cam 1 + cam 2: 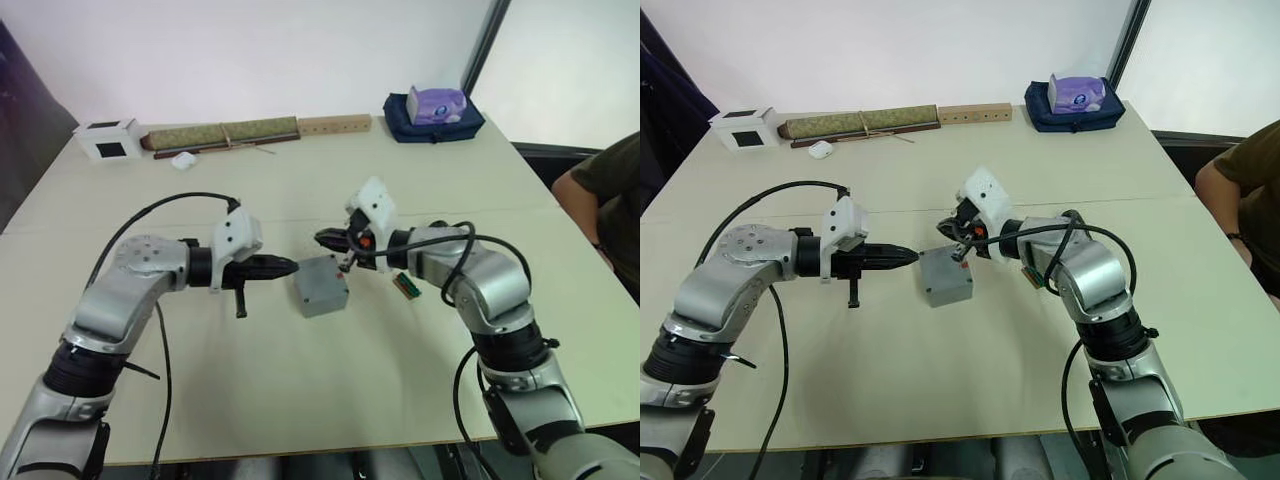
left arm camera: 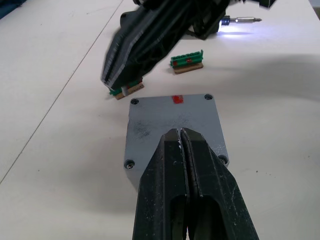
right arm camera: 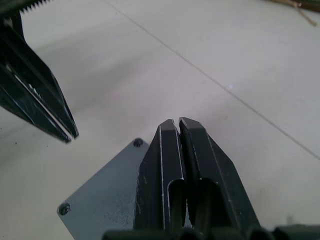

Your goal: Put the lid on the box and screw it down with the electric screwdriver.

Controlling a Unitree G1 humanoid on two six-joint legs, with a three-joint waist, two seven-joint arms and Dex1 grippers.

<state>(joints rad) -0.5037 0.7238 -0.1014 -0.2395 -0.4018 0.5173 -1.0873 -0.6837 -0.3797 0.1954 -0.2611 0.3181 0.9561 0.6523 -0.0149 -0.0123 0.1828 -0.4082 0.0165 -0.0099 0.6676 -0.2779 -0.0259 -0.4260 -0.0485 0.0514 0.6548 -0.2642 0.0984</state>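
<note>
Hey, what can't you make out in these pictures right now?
- Inside of the box: covered by the lid in every view.
- Screwdriver body: in the left wrist view, only parts of it and the lit bit show past the right gripper.
- How tightly the lid's screws sit: too small to tell in any view.
- Person: cut off by the right edge in the head views.
</note>
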